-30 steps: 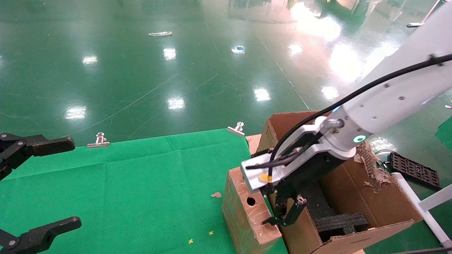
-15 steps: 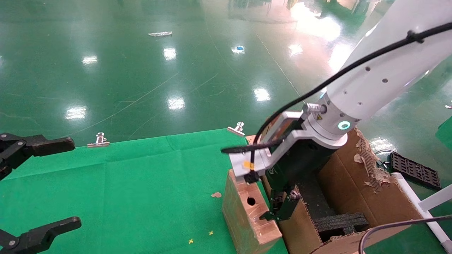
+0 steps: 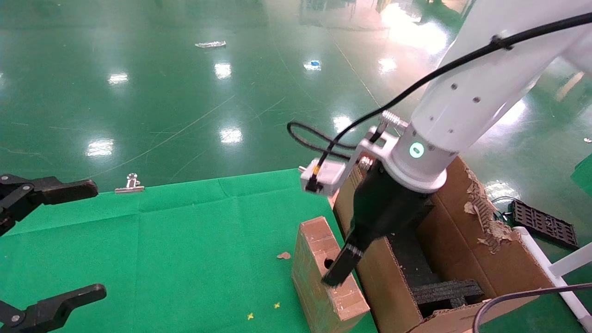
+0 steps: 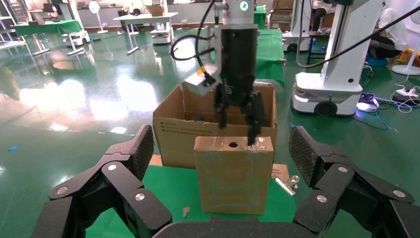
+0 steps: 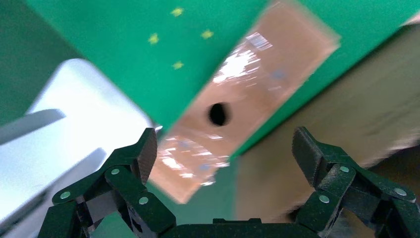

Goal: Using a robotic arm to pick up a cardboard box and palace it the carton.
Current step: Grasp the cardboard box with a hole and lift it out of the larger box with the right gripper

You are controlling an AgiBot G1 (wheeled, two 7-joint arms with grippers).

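The cardboard box [image 3: 323,277] stands on end on the green cloth [image 3: 162,240] at lower centre of the head view, its narrow top face, with the round hole, facing up; it sits just beside the near wall of the carton [image 3: 462,259], which fills the lower right of that frame with black foam inserts [image 3: 446,291] visible inside. The robotic arm [image 3: 467,101] descends from the upper right, and the right gripper [image 4: 236,119] hangs directly over the box top. In the left wrist view its fingers are spread, one tip at or very near the top edge of the box; they do not yet pinch it. The right wrist view confirms spread fingers with the holed face lying between them. The left gripper [image 3: 41,245] is parked at the left edge of the head view, spread and holding nothing. Assessment: the pick-up step is in hand, at the approach stage. The next move calls for lowering the fingers astride the narrow top, closing firmly, then lifting clear of the carton wall before carrying across.
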